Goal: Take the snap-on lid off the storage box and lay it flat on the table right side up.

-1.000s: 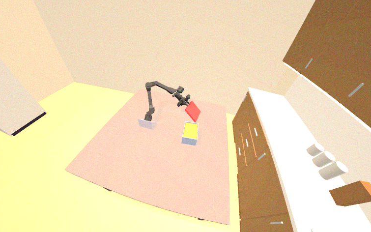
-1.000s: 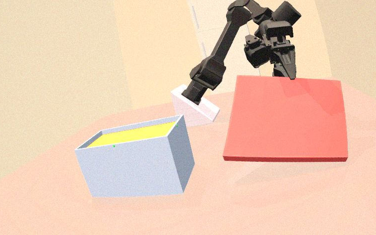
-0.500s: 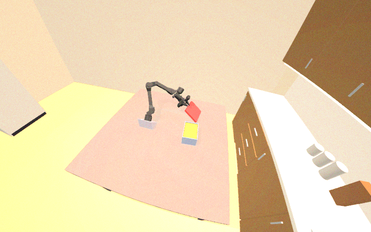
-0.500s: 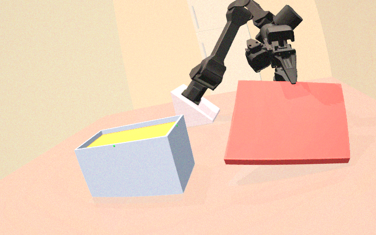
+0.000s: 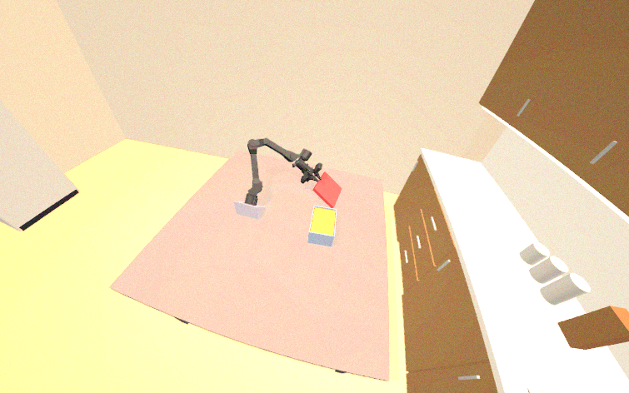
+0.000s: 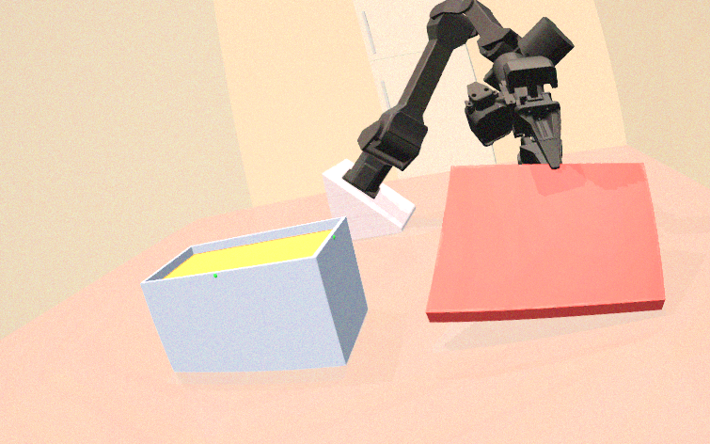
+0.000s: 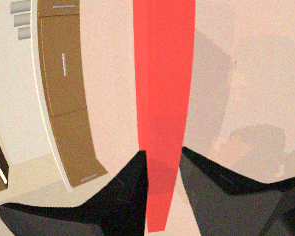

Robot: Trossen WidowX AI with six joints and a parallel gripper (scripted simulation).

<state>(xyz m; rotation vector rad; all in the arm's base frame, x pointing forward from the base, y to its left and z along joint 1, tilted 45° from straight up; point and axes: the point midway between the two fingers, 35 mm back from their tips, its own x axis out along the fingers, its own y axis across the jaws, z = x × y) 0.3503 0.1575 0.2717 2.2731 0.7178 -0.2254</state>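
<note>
The red lid (image 5: 327, 189) (image 6: 544, 242) (image 7: 165, 75) is held tilted above the table (image 5: 257, 273) (image 6: 456, 403), with its near edge lower than the gripped edge in the exterior view. My gripper (image 5: 320, 179) (image 6: 551, 165) (image 7: 162, 155) is shut on the lid's upper edge, one finger on each face. The lid is apart from the box. The storage box (image 5: 321, 238) (image 6: 252, 320) is light blue-grey, stands upright and open on the table, and shows yellow inside (image 5: 323, 221) (image 6: 258, 256). The lid's underside is hidden in the exterior view.
The arm's white wedge-shaped base (image 5: 249, 210) (image 6: 346, 203) stands on the table, to the left of the box in the top view. A counter (image 5: 458, 205) with brown cabinets runs beyond the table's right edge and carries white canisters (image 5: 548, 269) and a brown block (image 5: 595, 329).
</note>
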